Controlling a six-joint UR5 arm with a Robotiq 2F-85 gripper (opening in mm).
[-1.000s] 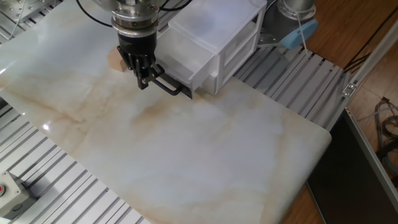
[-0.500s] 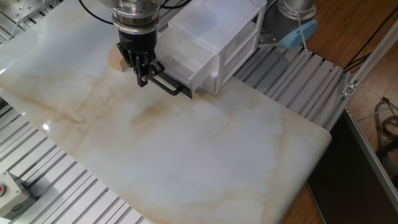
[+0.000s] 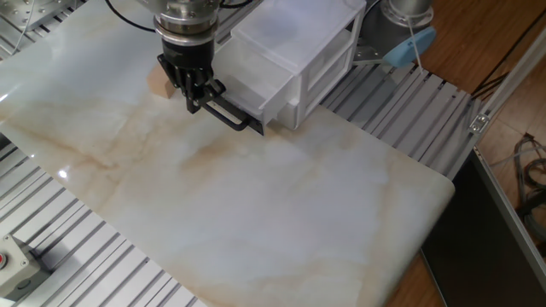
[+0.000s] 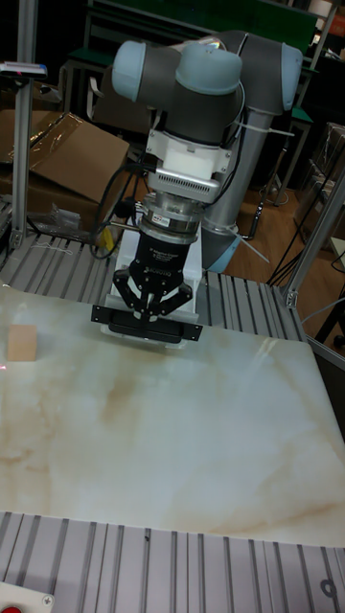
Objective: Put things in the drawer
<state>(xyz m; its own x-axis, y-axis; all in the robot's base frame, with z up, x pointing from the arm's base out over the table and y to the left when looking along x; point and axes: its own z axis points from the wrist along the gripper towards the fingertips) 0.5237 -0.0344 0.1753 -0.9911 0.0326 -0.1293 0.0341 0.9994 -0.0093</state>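
Currently: my gripper (image 3: 198, 104) closed behind bar handle (image 3: 232, 117) of drawer (image 3: 256, 85), shifted slightly outward since a second ago; drawer open. Cube (image 4: 21, 342) on table (image 3: 281, 196), left of gripper, awaiting pickup.

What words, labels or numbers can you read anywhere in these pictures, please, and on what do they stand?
None can be read.
Gripper: a small white mark on its black body, too blurred to read.
Drawer cabinet, wooden cube and table: no text visible.

No text, label, brand or number can be read anywhere.
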